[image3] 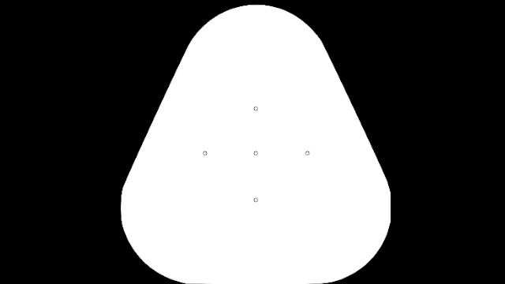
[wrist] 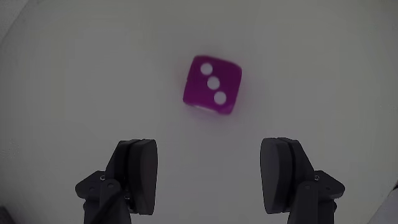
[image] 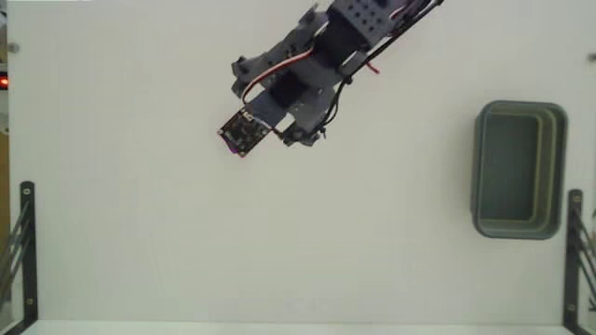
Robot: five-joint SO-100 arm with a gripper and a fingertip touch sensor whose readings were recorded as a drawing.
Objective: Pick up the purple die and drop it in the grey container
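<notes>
Gripper (wrist: 208,177) fingers are standing wide apart and holding nothing, hovering over the white table (wrist: 74,74) in the wrist view. Ahead of them, beyond the tips, the small magenta-purple die with white dots (wrist: 212,85) is lying on the surface, three spots up. Nothing is done yet: the grasp, lift and carry are all remaining. In the fixed view, the grey-green rectangular plastic bin (image: 484,163) is sitting empty, well apart to the right of the arm (image: 307,65).

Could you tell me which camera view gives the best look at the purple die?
The wrist view: the purple die sits unobstructed on the white table, three white dots facing up, ahead of the open gripper. In the fixed view only a purple sliver peeks out beside the arm's small black board.
</notes>
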